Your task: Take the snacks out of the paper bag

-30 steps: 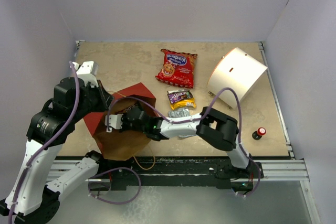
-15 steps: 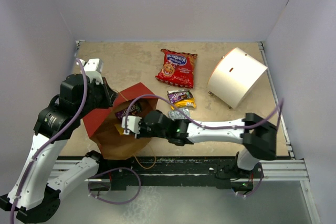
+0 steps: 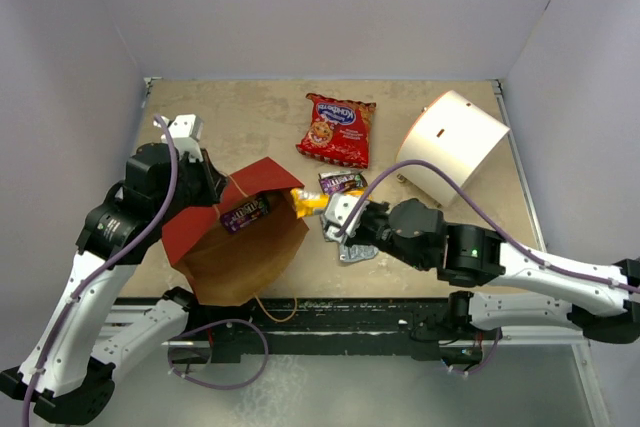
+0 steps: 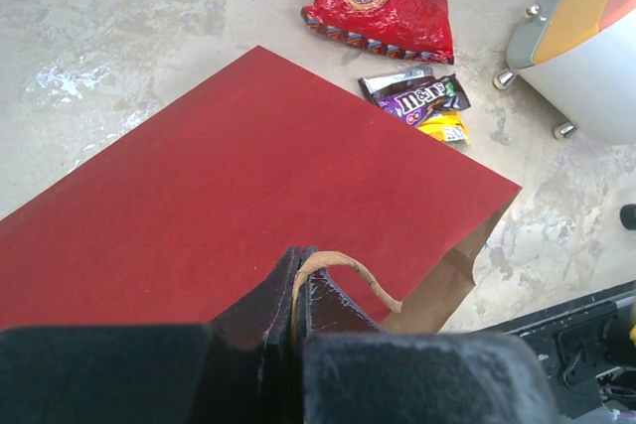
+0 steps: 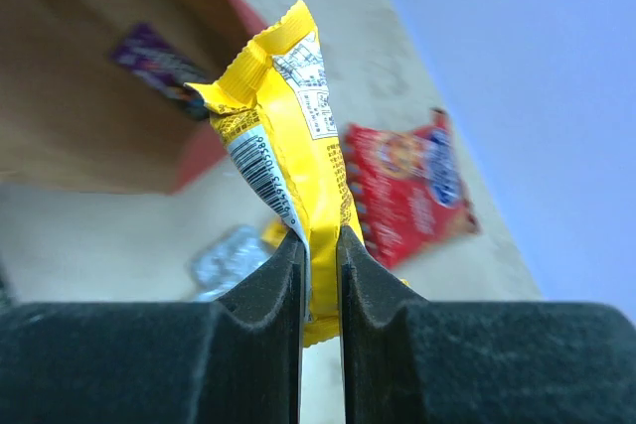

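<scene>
Right wrist alone: barcode (image 5: 260, 174) on yellow packet (image 5: 303, 116), tight in right claw (image 5: 320, 240).

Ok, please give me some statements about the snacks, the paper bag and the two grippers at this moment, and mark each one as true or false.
1. The right gripper is pinching a yellow packet. True.
2. The red cookie bag is inside the paper bag. False: it lies on the table, beyond the bag.
3. The left gripper is shut on the bag's brown loop handle. True.
4. The white cylinder lies to the left of the paper bag. False: it is far to the right.
5. A purple packet shows at the bag's mouth. True.
</scene>
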Motion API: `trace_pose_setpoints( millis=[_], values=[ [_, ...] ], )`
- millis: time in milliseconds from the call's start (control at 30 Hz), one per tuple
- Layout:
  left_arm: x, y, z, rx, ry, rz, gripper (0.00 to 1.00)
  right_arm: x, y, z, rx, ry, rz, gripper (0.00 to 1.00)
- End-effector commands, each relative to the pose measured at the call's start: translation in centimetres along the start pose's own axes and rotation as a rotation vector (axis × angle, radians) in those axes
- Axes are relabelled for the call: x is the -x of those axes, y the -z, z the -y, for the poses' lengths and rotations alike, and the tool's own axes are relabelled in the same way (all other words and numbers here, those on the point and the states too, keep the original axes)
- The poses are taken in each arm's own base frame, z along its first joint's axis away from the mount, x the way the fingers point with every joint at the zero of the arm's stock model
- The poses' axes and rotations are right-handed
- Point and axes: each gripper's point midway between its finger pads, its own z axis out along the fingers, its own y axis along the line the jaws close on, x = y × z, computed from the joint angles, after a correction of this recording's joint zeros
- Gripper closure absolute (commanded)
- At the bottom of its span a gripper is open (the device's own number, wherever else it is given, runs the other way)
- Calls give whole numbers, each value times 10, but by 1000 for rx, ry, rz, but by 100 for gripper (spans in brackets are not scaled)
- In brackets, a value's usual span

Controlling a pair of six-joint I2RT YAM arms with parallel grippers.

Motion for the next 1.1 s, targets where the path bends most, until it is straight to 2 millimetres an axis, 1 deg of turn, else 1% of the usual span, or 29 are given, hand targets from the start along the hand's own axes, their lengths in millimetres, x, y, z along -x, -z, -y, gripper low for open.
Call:
trace_pose_setpoints(
  millis=[0, 67, 100, 200, 233, 267, 300, 367, 433, 500, 600, 633, 733, 867, 933, 1000, 1067],
  values=[
    [21, 1, -1, 19, -31, 70, 100, -13, 19, 86, -382, 61, -59, 100],
    [24, 3, -3, 36, -38, 74, 100, -11, 16, 109, -389, 51, -6, 100],
    [25, 4, -5, 46, -39, 75, 100, -26, 10, 117, -396, 59, -24, 100],
    [30, 8, -6, 61, -38, 86, 100, -51, -10, 138, -358, 129, -69, 100],
    [31, 9, -7, 67, -35, 88, 100, -63, -22, 141, -320, 162, -110, 100],
    [31, 10, -7, 68, -33, 88, 100, -80, -34, 142, -273, 210, -159, 100],
    [32, 11, -7, 70, -30, 91, 100, -84, -44, 147, -231, 249, -173, 100],
    [33, 12, -8, 78, -21, 91, 100, -109, -69, 140, -87, 339, -228, 100],
    [34, 14, -9, 87, -12, 94, 100, -124, -88, 132, 29, 400, -239, 100],
    [37, 14, -9, 91, -9, 101, 100, -139, -105, 125, 122, 414, -251, 100],
    [41, 16, -11, 110, -7, 110, 100, -162, -123, 121, 212, 400, -286, 100],
    [43, 16, -12, 115, -6, 113, 100, -167, -128, 120, 230, 391, -283, 100],
    [44, 17, -14, 126, -4, 118, 100, -181, -144, 117, 262, 380, -281, 100],
    [45, 16, -15, 136, -6, 114, 100, -200, -162, 119, 279, 355, -297, 100],
    [45, 13, -15, 143, -6, 107, 100, -215, -168, 117, 299, 344, -326, 100],
    [46, 11, -15, 146, -10, 104, 100, -226, -173, 124, 261, 324, -348, 100],
    [47, 8, -14, 146, -16, 94, 100, -230, -178, 139, 171, 274, -356, 100]
  ],
)
